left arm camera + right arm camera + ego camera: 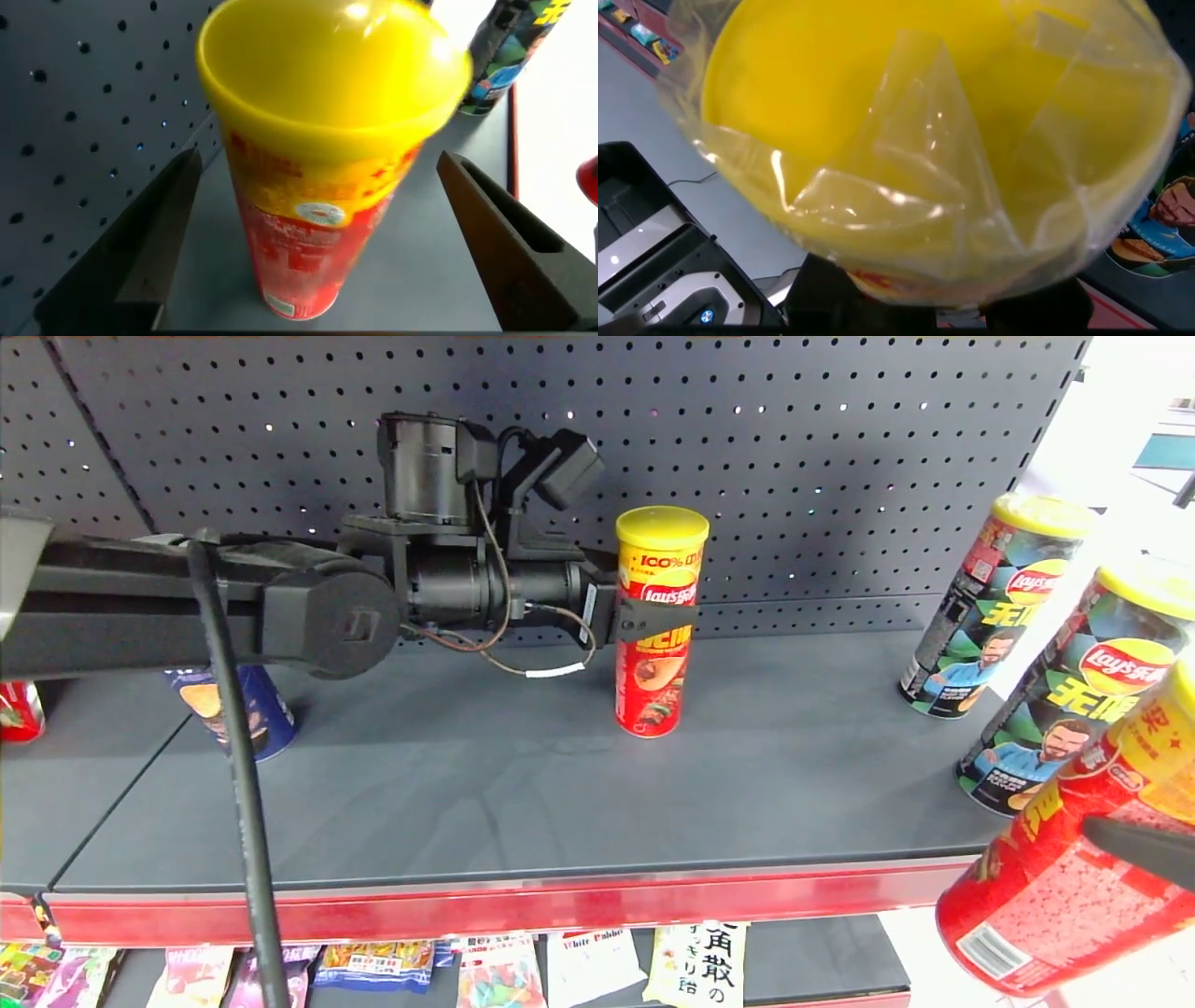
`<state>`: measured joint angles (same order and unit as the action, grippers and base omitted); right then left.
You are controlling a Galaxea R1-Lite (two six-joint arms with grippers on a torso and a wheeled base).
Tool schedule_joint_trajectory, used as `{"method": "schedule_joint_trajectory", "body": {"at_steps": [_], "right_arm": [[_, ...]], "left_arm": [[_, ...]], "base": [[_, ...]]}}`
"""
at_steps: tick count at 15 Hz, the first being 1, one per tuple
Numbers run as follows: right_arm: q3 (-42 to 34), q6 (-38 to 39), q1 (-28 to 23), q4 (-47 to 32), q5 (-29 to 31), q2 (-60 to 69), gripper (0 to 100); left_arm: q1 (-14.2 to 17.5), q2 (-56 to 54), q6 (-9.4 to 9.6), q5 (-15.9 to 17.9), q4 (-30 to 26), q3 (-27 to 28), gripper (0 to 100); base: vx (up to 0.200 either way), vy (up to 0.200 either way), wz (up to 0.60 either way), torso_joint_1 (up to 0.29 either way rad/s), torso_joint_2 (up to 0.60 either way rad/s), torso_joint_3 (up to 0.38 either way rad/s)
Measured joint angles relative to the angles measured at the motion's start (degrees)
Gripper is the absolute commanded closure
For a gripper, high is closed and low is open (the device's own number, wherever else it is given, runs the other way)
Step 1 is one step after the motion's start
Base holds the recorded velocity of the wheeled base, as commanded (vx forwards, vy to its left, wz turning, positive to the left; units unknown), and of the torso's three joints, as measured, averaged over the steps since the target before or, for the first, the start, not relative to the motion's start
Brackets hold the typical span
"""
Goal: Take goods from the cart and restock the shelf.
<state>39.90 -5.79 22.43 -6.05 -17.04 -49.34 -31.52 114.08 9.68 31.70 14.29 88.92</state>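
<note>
A red chip can with a yellow lid [656, 625] stands upright on the grey shelf [485, 784], close to the pegboard. My left gripper [658, 614] reaches in from the left and is open around the can's middle. In the left wrist view the can [318, 187] stands between the two fingers [154, 247], with a gap on each side. At the lower right, in front of the shelf's edge, my right gripper [1106, 863] is shut on a second red chip can [1046, 896], which is tilted. Its film-wrapped yellow lid [915, 131] sits close to the right wrist camera.
Two green-and-black chip cans [990, 607] [1074, 700] stand at the shelf's right end. A blue can [247, 709] stands behind my left arm, and a red item [19, 709] sits at the far left. A red strip [504, 905] edges the shelf front. Snack packets [579, 971] hang below.
</note>
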Motion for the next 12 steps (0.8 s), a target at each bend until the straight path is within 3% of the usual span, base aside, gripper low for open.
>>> {"method": "schedule_joint_trajectory", "body": {"at_steps": [6, 7, 12], "right_arm": [[-0.1, 0.0, 0.0, 0.0, 0.0, 0.0, 100], [-0.1, 0.0, 0.0, 0.0, 0.0, 0.0, 100], [-0.1, 0.0, -0.5, -0.1, 0.1, 0.0, 100]], "left_arm": [[-1.0, 2.7, -0.09, 0.4, 0.0, 2.4, 0], [-1.2, 3.1, -0.07, 0.4, 0.0, 3.0, 100], [-1.8, 4.4, -0.09, 1.5, -0.1, 3.7, 100]], "base": [[0.0, 0.0, 0.0, 0.0, 0.0, 0.0], [0.0, 0.0, 0.0, 0.0, 0.0, 0.0], [0.0, 0.0, 0.0, 0.0, 0.0, 0.0]]}}
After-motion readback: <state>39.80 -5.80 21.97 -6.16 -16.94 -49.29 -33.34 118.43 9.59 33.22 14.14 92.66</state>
